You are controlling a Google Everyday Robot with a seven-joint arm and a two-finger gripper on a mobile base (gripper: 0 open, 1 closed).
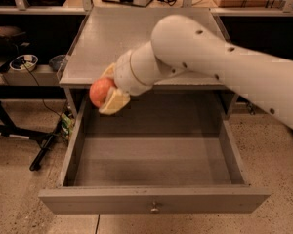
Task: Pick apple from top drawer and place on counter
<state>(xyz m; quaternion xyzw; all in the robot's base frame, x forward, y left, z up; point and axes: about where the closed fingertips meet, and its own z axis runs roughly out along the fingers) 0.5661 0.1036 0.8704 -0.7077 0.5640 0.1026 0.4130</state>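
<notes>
Camera view: the gripper pinches the apple between its two tan fingers, jaws spread only as wide as the fruit. It hangs above the back-left corner of the open top drawer, level with the counter edge over the drawer's rear.

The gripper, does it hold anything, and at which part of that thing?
The gripper holds the apple, with its fingers clamped on two opposite sides. It is over the left rear of the open top drawer, near the counter's front edge.
</notes>
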